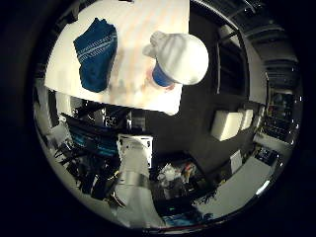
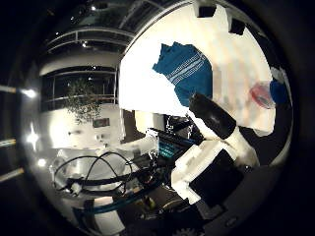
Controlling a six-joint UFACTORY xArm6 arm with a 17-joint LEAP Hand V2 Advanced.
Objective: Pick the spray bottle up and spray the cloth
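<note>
A spray bottle (image 1: 180,58) with a white head and a blue body stands upright on the white table (image 1: 138,29), close to the table's edge. A dark blue cloth (image 1: 96,53) with pale stripes lies crumpled on the same table, a short way from the bottle. My hand (image 2: 211,147) hovers above the table and off its edge, well apart from both things. A white and black finger (image 2: 212,117) reaches out fairly straight in front of the cloth and holds nothing. The bottle's base is visible below its body.
Beyond the table's edge the floor is dark. Racks with cables and equipment (image 1: 94,143) stand beside the table, and white boxes (image 1: 231,123) sit on the floor further off. A plant (image 2: 83,101) stands by the far wall.
</note>
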